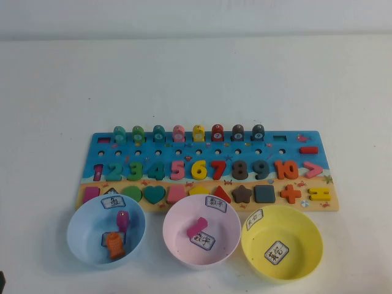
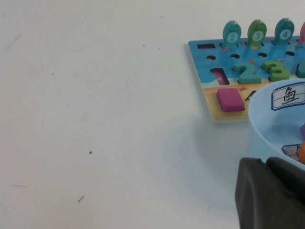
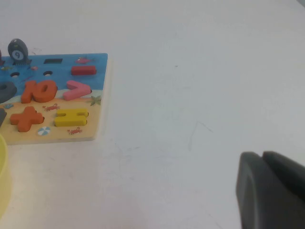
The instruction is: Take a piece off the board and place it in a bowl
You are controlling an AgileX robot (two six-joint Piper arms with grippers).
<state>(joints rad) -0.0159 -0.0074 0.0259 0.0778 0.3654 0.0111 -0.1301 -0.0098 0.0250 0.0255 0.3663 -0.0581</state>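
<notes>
The pinkish-red "5" [image 1: 177, 169] lies in its slot in the number row of the board [image 1: 269, 160], between the teal "4" and the yellow "6". The pale pink bowl [image 1: 174, 239] stands just in front of the board's middle and holds a small magenta block [image 1: 198, 226] beside a white label. Only a dark edge of one gripper shows in the high view. My left gripper [image 2: 266, 161] is shut and empty, low beside the light blue bowl [image 2: 267, 119] off the board's left end. My right gripper [image 3: 262, 155] is shut and empty above bare table, to the right of the board [image 3: 102, 95].
The light blue bowl [image 1: 79, 236] with two small pieces stands left of the pink bowl. The yellow bowl [image 1: 306, 245] stands right of it. Ringed fish pegs [image 1: 178, 133] line the board's far edge. Bare white table lies beyond and beside the board.
</notes>
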